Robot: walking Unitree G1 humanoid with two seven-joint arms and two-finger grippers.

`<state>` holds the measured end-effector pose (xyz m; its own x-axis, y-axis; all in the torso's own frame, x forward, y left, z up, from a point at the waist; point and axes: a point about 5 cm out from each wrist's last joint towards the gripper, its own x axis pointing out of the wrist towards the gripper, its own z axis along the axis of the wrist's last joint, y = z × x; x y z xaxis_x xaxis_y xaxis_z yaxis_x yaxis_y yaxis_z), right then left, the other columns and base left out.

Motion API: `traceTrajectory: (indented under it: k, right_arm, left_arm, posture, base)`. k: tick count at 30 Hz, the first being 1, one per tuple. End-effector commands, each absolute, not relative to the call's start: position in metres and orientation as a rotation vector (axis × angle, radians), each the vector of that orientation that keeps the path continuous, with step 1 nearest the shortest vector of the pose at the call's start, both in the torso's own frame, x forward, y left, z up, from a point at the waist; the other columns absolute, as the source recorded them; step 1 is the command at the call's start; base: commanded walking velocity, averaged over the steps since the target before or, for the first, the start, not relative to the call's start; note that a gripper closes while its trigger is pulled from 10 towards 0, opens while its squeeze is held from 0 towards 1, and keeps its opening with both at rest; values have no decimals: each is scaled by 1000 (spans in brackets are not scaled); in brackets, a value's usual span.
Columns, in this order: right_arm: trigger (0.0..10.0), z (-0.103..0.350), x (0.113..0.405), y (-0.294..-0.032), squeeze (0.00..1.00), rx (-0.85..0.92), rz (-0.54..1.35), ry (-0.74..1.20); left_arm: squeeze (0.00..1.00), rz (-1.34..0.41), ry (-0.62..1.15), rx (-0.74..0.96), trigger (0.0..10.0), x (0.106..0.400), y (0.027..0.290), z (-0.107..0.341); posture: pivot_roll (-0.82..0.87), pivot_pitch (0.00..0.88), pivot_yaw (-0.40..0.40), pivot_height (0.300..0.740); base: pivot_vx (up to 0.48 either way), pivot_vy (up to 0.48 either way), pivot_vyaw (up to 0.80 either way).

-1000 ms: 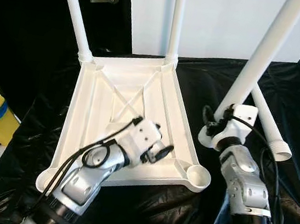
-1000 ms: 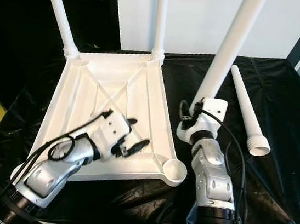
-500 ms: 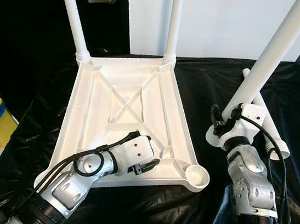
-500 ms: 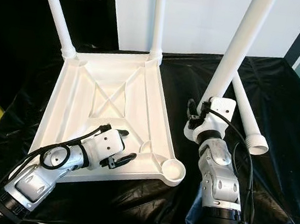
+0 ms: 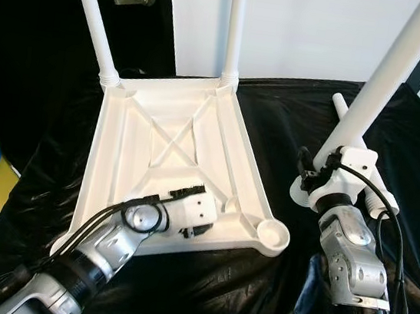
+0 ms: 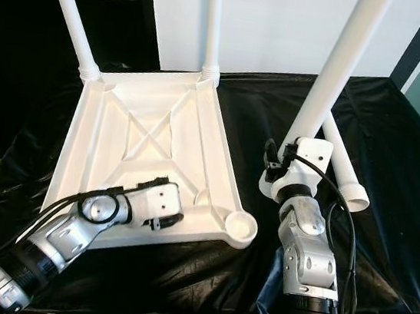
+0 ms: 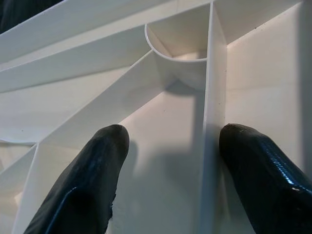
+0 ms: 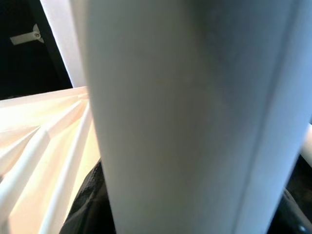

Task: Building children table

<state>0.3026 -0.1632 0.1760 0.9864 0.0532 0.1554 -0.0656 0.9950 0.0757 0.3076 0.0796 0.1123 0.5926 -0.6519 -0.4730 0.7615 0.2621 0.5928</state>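
Black sheeting (image 5: 293, 114) covers our bench. Our left gripper (image 7: 168, 161) spreads its fingers (image 7: 87, 180) astride a rib of the upturned white plastic tabletop (image 5: 158, 142), steadying it. Our right gripper (image 5: 317, 177) pinches the smooth table leg (image 5: 384, 71) upright; the empty corner socket (image 5: 272, 234) lies just leftward, nearer that arm.

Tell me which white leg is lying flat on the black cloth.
The loose leg to the right of the right gripper. The two far legs stand in the tabletop's corners; the fourth leg is held upright.
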Motion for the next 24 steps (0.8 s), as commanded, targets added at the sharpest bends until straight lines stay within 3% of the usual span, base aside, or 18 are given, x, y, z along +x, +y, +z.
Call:
traceTrajectory:
  k: [1,11,18,24]
  right_arm:
    - [10000,179,301,-159,0,76,81,-171]
    - [10000,178,299,-144,0,62,160,-169]
    - [10000,176,296,-134,0,41,219,-164]
    - [10000,165,288,-125,0,26,277,-125]
  left_arm:
    - [0,-780,96,906,10000,324,93,123]
    - [0,-772,43,901,10000,340,81,137]
    - [0,-820,25,803,10000,325,77,134]
    - [0,-795,12,619,10000,308,78,132]
  posture:
    - [-99,69,43,740]
    - [-106,72,46,740]
    - [-97,76,42,740]
    - [-72,80,20,740]
  base:
    - [0,0,0]
    - [0,0,0]
    - [0,0,0]
    - [0,0,0]
